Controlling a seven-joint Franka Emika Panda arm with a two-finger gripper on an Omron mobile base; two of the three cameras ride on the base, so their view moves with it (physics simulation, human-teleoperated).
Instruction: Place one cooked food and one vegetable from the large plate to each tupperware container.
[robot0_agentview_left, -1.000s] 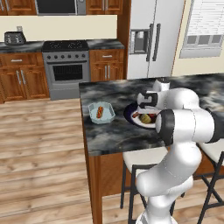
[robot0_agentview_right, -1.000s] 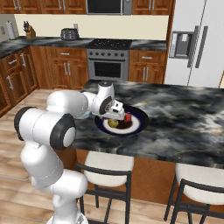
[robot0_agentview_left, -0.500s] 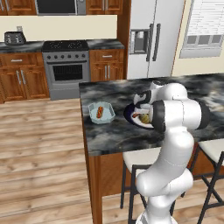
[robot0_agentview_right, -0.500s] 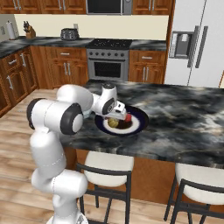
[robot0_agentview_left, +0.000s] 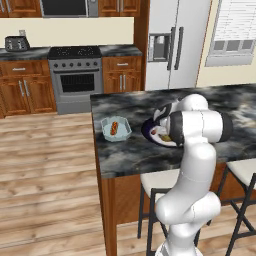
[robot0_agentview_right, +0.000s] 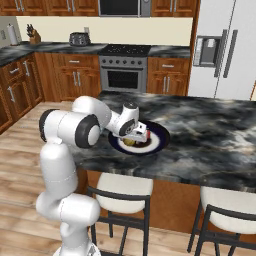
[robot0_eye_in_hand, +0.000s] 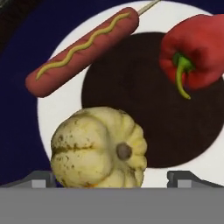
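Note:
The large plate (robot0_eye_in_hand: 57, 109) has a navy rim, a white ring and a dark centre; it sits on the island (robot0_agentview_right: 161, 137) (robot0_agentview_left: 146, 132). On it lie a mustard-striped sausage on a stick (robot0_eye_in_hand: 83, 50), a red bell pepper (robot0_eye_in_hand: 197, 52) (robot0_agentview_right: 148, 134) and a pale yellow squash (robot0_eye_in_hand: 98, 148) (robot0_agentview_right: 131, 142). My gripper (robot0_eye_in_hand: 113, 179) (robot0_agentview_right: 137, 134) hangs just above the plate, open, one fingertip (robot0_eye_in_hand: 41, 179) on each side of the squash and nothing gripped. A pale blue tupperware container (robot0_agentview_left: 116, 129) left of the plate holds a reddish sausage.
The dark marble island counter (robot0_agentview_right: 210, 135) stretches to the right of the plate. Two stools (robot0_agentview_right: 120, 192) stand under its near edge. A stove (robot0_agentview_left: 77, 75) and a fridge (robot0_agentview_left: 172, 42) line the far wall, across a wooden floor.
The arm's elbow has shifted slightly up and in toward the plate. The hand has stayed over the plate, jaws open throughout.

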